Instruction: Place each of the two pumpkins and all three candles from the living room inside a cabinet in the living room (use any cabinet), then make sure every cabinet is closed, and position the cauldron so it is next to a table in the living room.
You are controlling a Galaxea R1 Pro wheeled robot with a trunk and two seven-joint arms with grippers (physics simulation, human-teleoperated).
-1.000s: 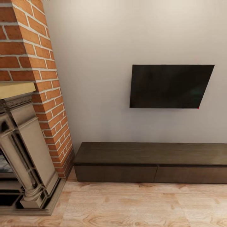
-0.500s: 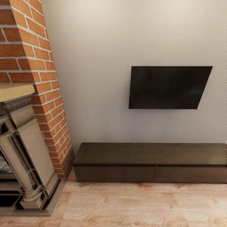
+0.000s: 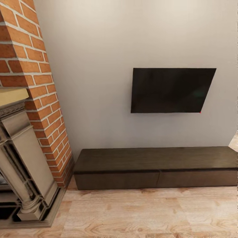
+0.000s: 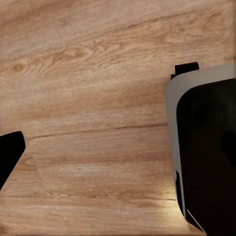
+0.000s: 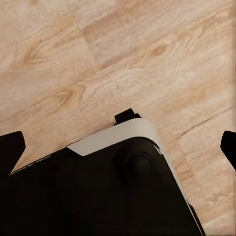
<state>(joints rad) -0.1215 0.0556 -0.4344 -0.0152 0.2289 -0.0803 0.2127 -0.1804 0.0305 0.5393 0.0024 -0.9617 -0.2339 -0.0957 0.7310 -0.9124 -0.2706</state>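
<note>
The cabinet is a long, low, dark brown unit against the pale wall, straight ahead in the head view. Its two wide drawer fronts, left and right, sit flush and shut. Its top is bare. The pumpkins, candles, cauldron and table are out of view. My left gripper hangs open over the wood floor, with one black fingertip showing. My right gripper is also open and holds nothing; its fingertips stand wide apart above my own base.
A black TV hangs on the wall above the cabinet. A red brick chimney and a beige carved fireplace surround stand at the left. Light wood floor lies before the cabinet. My white and black base is under the arms.
The whole head view has shifted: the camera has turned a little to the right, so the cabinet's right end now shows. No object in the room has moved.
</note>
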